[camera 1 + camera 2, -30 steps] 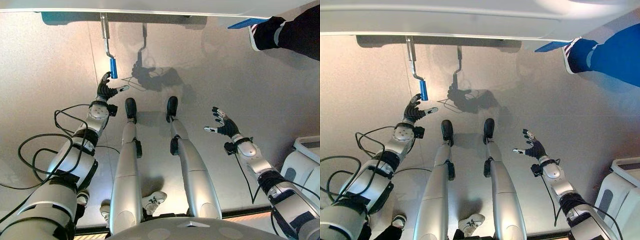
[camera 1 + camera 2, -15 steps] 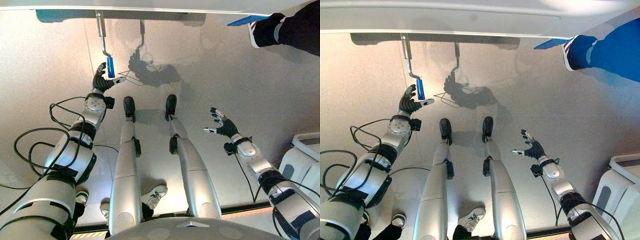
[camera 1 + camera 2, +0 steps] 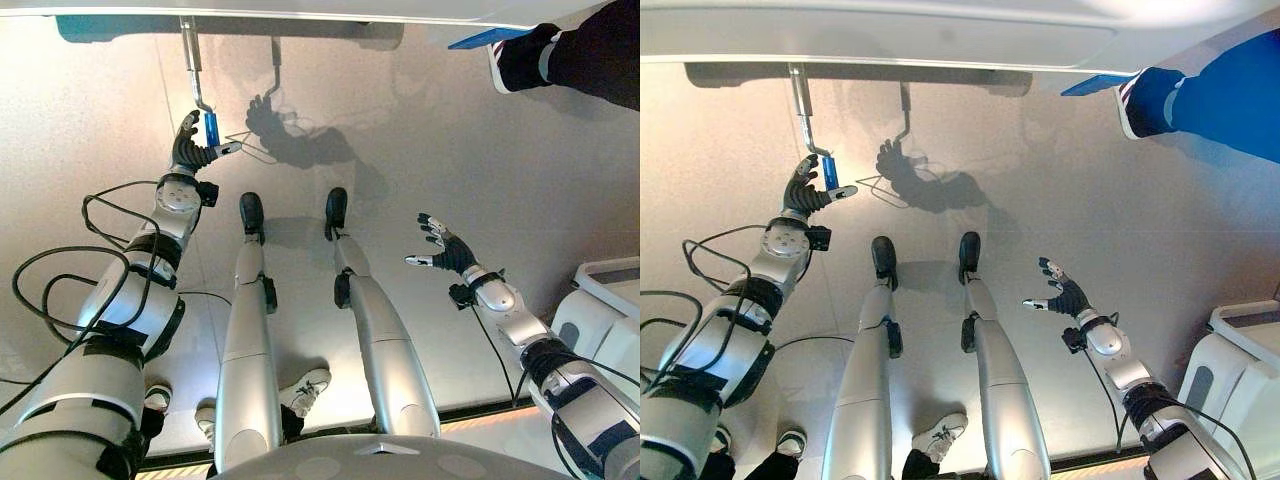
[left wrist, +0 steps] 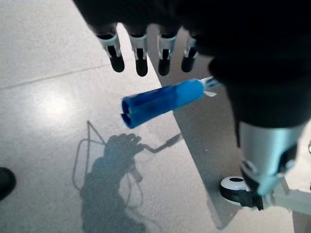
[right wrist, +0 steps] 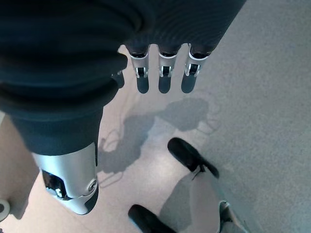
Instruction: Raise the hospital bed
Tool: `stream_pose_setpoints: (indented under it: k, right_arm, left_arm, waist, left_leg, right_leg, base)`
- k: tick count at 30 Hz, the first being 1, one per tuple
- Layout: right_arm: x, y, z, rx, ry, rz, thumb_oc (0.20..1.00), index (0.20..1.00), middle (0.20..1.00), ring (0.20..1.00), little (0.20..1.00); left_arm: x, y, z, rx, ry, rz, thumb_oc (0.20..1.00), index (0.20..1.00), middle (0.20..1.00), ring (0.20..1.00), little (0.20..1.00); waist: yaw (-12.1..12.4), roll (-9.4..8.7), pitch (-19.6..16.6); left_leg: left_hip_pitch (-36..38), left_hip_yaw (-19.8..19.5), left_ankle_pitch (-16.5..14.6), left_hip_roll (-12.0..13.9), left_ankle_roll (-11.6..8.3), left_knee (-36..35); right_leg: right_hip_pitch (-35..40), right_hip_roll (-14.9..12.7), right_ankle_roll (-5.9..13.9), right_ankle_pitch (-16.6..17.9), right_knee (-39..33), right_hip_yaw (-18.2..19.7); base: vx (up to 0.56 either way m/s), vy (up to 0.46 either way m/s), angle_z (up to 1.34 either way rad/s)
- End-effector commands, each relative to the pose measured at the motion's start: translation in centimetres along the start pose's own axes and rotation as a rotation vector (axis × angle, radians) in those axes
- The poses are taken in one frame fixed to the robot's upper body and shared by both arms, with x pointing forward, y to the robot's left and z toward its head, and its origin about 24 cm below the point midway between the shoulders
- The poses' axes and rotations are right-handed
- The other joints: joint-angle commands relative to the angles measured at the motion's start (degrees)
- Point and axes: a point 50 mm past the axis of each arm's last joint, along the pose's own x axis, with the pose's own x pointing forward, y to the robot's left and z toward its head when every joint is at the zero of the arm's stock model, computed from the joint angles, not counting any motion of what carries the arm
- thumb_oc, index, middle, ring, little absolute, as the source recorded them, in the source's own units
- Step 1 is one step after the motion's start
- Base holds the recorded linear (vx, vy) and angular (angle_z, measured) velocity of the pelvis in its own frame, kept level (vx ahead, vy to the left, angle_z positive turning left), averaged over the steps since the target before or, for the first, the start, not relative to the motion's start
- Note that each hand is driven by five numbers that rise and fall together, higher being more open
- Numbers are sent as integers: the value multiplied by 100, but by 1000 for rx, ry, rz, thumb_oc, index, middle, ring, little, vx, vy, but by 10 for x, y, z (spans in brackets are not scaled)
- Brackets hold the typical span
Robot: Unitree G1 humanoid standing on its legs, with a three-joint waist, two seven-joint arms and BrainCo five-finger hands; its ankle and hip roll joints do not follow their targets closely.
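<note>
Crank handle [image 3: 211, 129] with a blue grip hangs from a metal rod under the pale edge of the hospital bed [image 3: 940, 40], which runs across the far side of your view above a grey floor [image 3: 420, 150]. Your left hand [image 3: 190, 150] is raised to that grip with fingers [image 4: 141, 60] straight on one side of it and thumb on the other, spread and not closed round it. Your right hand [image 3: 445, 250] hangs low and well apart, fingers loosely spread and holding nothing, while a person's shoe [image 3: 520, 60] shows by the bed at far right.
</note>
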Motion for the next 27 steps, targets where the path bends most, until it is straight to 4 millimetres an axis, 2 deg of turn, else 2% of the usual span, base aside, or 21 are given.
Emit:
stream_pose_setpoints:
  k: [1,2,5,11,18,27]
  right_arm:
    - [-18,-8,-9,-17,1,4,1000,1000,1000,1000,1000]
    - [-18,-7,-9,-17,3,5,1000,1000,1000,1000,1000]
    - [-18,-8,-6,-25,-11,10,1000,1000,1000,1000,1000]
    - [-20,-6,-2,-31,-36,35,1000,1000,1000,1000,1000]
    - [-21,-9,0,-37,-38,33,1000,1000,1000,1000,1000]
    - [-21,-13,4,-34,-55,28,1000,1000,1000,1000,1000]
  left_arm:
    - [-1,4,-2,-23,-9,22,1000,1000,1000,1000,1000]
    - [-1,4,-2,-23,-7,21,1000,1000,1000,1000,1000]
    - [1,7,3,-13,-21,29,1000,1000,1000,1000,1000]
    - [4,19,7,-7,-23,60,1000,1000,1000,1000,1000]
    - [4,21,0,-29,34,63,1000,1000,1000,1000,1000]
    - [7,20,4,-37,32,56,1000,1000,1000,1000,1000]
  waist:
    - [69,66,-100]
    - [89,86,-129]
    - [75,69,-99]
    - [31,28,-105]
    - [-2,3,-109]
    - [-27,-30,-77]
  left_leg:
    - [119,-83,-128,-242,194,-203]
    - [202,-124,-297,-218,168,-213]
    - [128,-125,-346,-208,173,-121]
    - [8,-142,-366,-188,179,-60]
    - [-94,-152,-392,-180,185,17]
    - [-237,-163,-394,-157,185,69]
  right_leg:
    - [18,-172,583,-42,158,177]
    - [86,-138,617,-172,168,202]
    - [27,-135,615,-179,215,198]
    - [-70,-126,627,-184,241,207]
    - [-161,-135,635,-186,281,192]
    - [-272,-144,644,-176,290,187]
  base:
    - [69,1,-2]
    - [0,0,0]
    - [22,1,0]
    - [0,0,0]
    - [0,0,0]
    - [0,0,0]
